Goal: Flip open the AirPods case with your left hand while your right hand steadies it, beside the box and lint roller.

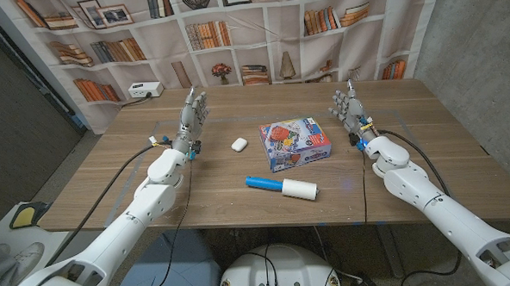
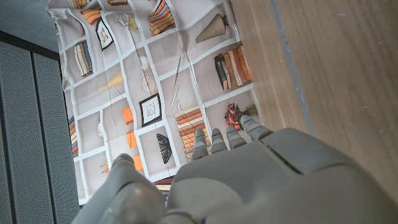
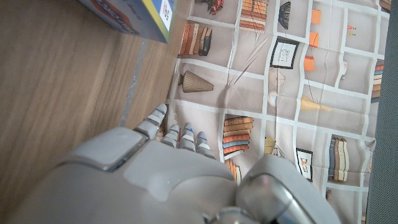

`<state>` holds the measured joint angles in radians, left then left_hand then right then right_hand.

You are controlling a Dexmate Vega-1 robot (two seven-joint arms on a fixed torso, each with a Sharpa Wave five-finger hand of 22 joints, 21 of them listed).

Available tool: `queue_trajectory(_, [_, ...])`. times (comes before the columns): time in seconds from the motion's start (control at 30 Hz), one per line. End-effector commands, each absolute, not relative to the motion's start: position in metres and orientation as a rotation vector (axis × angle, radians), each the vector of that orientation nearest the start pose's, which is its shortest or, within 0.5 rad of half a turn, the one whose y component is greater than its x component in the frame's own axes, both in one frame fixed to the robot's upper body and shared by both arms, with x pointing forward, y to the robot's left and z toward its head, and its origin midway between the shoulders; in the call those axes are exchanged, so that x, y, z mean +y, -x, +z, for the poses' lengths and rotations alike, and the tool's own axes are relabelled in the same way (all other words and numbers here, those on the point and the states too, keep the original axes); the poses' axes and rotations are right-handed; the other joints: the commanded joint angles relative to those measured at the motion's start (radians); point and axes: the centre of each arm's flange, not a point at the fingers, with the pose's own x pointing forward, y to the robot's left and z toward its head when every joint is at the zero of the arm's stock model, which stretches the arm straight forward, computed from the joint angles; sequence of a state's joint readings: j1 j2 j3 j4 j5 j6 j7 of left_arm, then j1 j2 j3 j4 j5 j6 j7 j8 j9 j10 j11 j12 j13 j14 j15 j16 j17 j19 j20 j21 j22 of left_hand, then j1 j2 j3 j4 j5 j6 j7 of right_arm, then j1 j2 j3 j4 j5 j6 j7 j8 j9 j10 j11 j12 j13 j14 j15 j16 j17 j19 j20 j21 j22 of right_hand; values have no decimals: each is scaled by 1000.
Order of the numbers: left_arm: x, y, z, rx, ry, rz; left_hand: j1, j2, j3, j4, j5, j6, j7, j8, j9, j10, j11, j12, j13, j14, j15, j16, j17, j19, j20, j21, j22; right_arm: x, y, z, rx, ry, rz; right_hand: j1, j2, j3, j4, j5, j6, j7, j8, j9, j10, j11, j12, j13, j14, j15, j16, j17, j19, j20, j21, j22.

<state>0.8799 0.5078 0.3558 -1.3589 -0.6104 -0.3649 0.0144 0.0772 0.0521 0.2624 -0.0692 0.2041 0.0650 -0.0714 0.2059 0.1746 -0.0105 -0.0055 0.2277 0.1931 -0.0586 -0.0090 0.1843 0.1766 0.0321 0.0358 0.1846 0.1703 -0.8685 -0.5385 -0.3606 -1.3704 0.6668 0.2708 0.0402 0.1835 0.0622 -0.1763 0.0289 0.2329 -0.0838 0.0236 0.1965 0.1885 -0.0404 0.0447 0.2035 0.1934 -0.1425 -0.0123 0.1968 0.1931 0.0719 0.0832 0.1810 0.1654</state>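
Both hands empty with fingers apart, left hand [image 1: 192,118] and right hand [image 1: 348,110] well apart from small white closed AirPods case [image 1: 238,145] beside box [image 1: 295,144]

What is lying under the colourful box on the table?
The box lies directly on the wooden table; nothing sticks out from beneath it. Whatever its footprint covers cannot be seen.
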Motion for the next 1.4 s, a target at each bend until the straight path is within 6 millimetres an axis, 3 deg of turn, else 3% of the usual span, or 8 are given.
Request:
queue_trajectory(0.03, [278,-627,-15,-747,37,-153,22,2,4,-14,2,38,7,11,4,35,-3,12,2,27,-7,13,2,17,-13,13,4,-292,-639,-17,-647,-39,238,18,0,0,-11,5,6,14,7,2,-7,15,-3,2,-11,8,-3,3,11,-29,7,3])
queue_trajectory(0.07, [280,-627,-14,-746,28,-153,24,2,5,-15,1,38,7,10,4,36,-3,12,2,27,-8,12,2,19,-20,13,4,-293,-638,-17,-650,-39,238,22,0,1,-14,4,38,15,18,2,-3,17,-1,2,-8,10,-1,2,14,-35,7,3])
queue_trajectory(0.33, [283,-628,-11,-748,-2,-142,42,1,11,-29,-2,68,6,7,4,114,-22,32,2,43,-32,10,1,29,-45,12,3,-293,-637,-12,-663,-26,231,27,-1,2,-17,3,37,9,14,1,1,10,0,2,-6,8,0,2,6,-35,4,3])
queue_trajectory(1.4, [287,-595,-2,-760,-218,-83,68,0,20,-49,-6,79,17,-2,5,109,-14,20,2,38,-25,2,0,28,-42,8,2,-287,-641,-4,-634,7,238,35,1,3,-22,-1,34,9,8,1,-2,12,-1,2,-14,4,-2,2,-15,-22,0,3])
